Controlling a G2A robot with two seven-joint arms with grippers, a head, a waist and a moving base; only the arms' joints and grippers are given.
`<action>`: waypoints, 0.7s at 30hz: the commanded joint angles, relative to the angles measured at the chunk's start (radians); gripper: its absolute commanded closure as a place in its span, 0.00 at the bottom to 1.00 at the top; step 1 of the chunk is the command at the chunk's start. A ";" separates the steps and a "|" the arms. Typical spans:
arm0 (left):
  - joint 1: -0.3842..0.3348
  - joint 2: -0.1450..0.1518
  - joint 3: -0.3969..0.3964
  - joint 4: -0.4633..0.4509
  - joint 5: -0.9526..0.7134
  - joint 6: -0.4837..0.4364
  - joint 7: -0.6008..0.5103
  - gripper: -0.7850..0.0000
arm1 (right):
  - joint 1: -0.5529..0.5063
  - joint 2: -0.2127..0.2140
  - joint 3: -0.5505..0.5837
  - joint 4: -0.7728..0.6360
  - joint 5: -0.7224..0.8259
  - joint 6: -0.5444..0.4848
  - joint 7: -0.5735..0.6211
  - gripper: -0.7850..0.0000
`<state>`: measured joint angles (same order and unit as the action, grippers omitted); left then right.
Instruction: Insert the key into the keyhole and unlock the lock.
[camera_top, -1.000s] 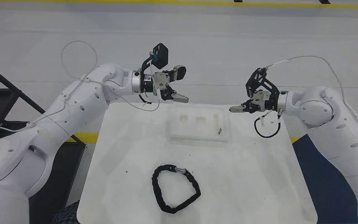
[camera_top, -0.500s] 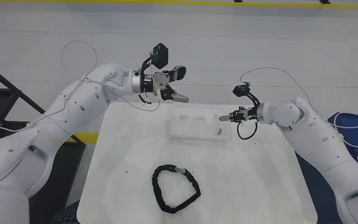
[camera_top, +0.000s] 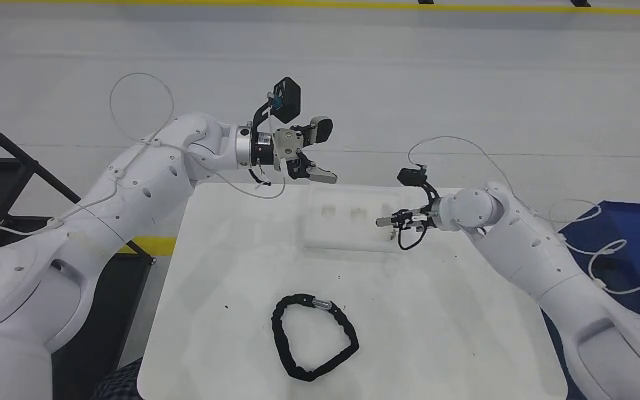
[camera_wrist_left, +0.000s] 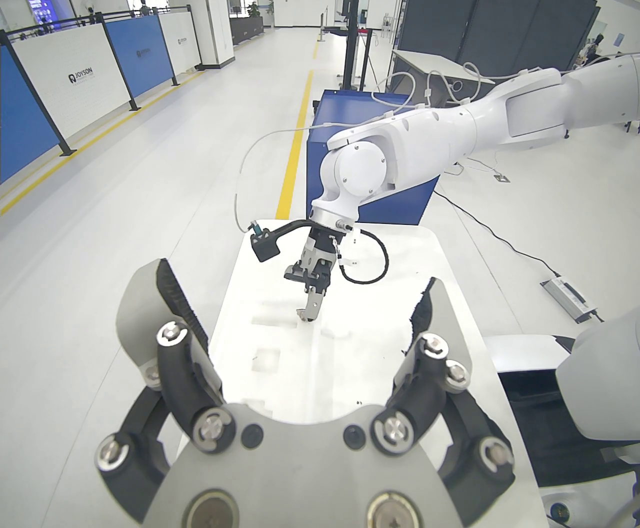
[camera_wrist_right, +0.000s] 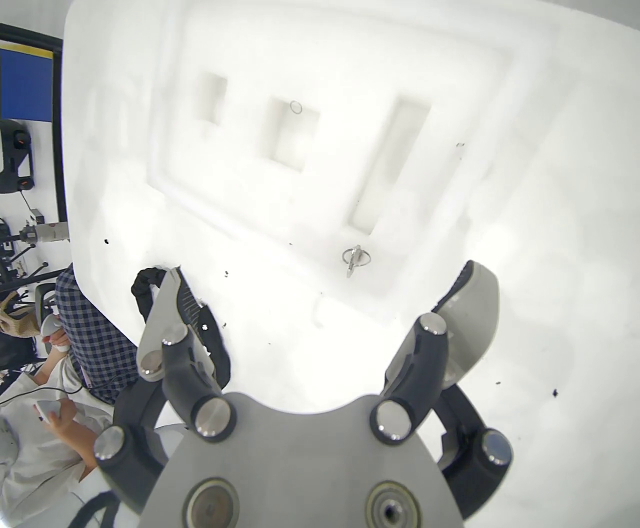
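A small metal key on a ring (camera_wrist_right: 356, 258) lies on the white foam tray (camera_wrist_right: 340, 150), beside a long slot. My right gripper (camera_wrist_right: 325, 295) hovers open just above the key, at the tray's right end (camera_top: 385, 222). A black chain lock (camera_top: 313, 335) with a silver cylinder (camera_top: 318, 303) lies in a loop on the table near the front; part of the chain (camera_wrist_right: 142, 285) peeks out behind one right finger. My left gripper (camera_top: 318, 172) hangs open and empty near the table's back edge, looking toward the right gripper (camera_wrist_left: 310, 310).
The white table (camera_top: 450, 320) carries the foam tray (camera_top: 330, 238) near its back edge, with several shallow recesses. A blue cabinet (camera_wrist_left: 320, 115) stands on the floor beyond the table's right side. Bare tabletop lies between tray and chain.
My right gripper has come down from high above the table's back right part to just above the key at the tray's right end. The left arm and the chain lock have not moved.
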<state>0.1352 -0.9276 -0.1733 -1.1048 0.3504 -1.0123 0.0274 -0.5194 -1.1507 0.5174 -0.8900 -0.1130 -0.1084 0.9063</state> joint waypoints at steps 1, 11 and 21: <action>0.000 0.000 0.000 0.000 0.000 0.000 0.000 0.00 | 0.007 -0.012 -0.012 0.009 -0.016 0.016 0.002 0.00; 0.000 0.000 0.000 0.000 0.000 0.000 0.000 0.00 | 0.011 -0.036 -0.024 0.022 -0.024 0.029 0.005 0.00; 0.000 0.000 0.000 0.000 0.000 0.000 0.000 0.00 | 0.011 -0.036 -0.024 0.022 -0.024 0.029 0.005 0.00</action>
<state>0.1352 -0.9276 -0.1733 -1.1048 0.3504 -1.0123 0.0274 -0.5083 -1.1862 0.4932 -0.8684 -0.1365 -0.0794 0.9109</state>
